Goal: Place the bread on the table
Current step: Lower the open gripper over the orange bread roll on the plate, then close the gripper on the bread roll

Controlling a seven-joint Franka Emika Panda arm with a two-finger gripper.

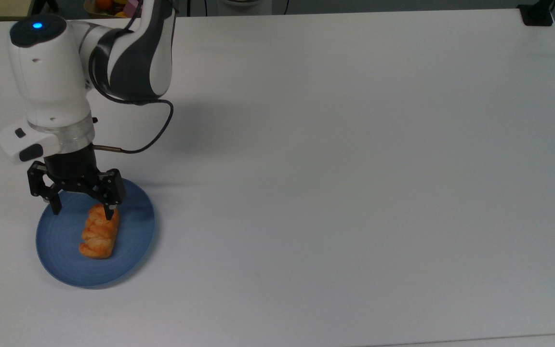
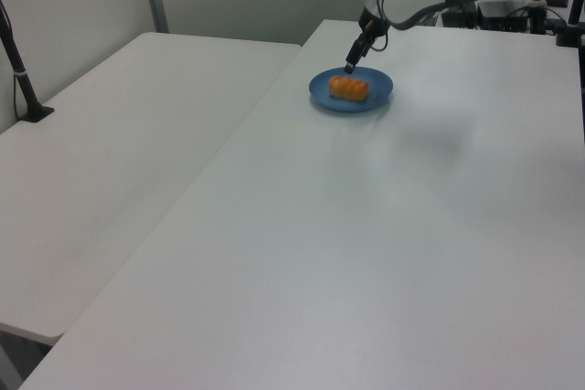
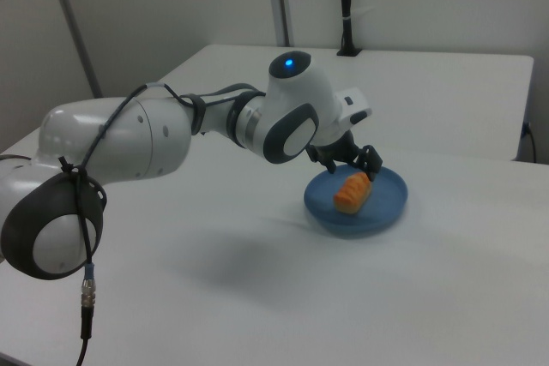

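The bread (image 1: 99,232), a small golden-orange braided roll, lies on a round blue plate (image 1: 135,241) at the top view's left on the white table (image 1: 345,173). My gripper (image 1: 83,212) hangs open over the plate's far part. Its fingers point down, and one fingertip (image 1: 110,214) overlaps the bread's far end; whether it touches the bread I cannot tell. Nothing is held. In the left view the gripper (image 2: 350,66) stands just behind the bread (image 2: 348,88) on the plate (image 2: 377,96). In the right view the gripper (image 3: 360,169) is over the bread (image 3: 352,191) and the plate (image 3: 388,205).
A black cable (image 1: 159,130) loops off the wrist. A black clamp (image 1: 536,14) sits at the table's far right corner in the top view. A second white table (image 2: 119,134) adjoins on the left view's left, with a black post (image 2: 18,61).
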